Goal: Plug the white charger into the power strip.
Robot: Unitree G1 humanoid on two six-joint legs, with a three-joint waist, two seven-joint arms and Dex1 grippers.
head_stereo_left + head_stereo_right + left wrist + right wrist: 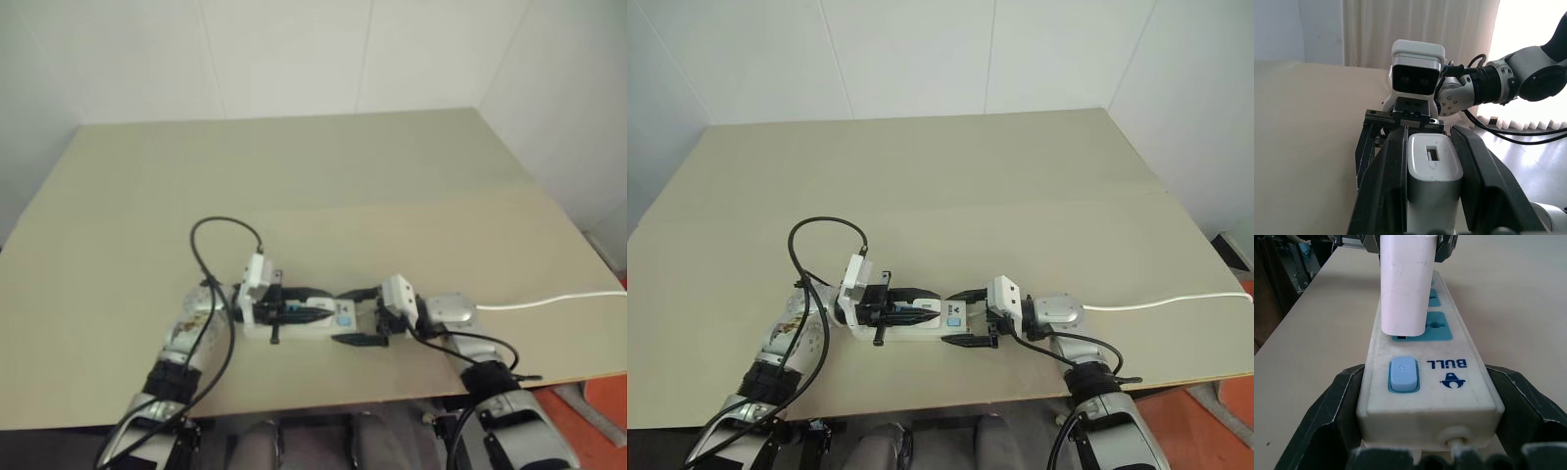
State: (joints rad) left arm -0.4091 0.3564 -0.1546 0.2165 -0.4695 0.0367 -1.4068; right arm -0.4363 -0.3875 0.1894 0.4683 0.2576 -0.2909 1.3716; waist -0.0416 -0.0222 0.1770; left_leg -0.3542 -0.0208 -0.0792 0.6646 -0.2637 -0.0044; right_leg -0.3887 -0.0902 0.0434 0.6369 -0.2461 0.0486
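Left gripper (1430,196) is clamping the white charger (1432,171) between its two black fingers, holding it over the BULL power strip (1425,377), which is lying near the table's (343,176) front edge. Right gripper (1425,431) is bracing the strip's switch end, jaws set wide against both sides, beside the blue switch (1402,374). In the right wrist view the charger is standing upright on the blue socket (1435,328) nearest the switch, its base seemingly a sliver above the face. Judging from this, the charger should be pressed straight down, kept upright, while the right gripper is pinning the strip so it cannot slide or tip.
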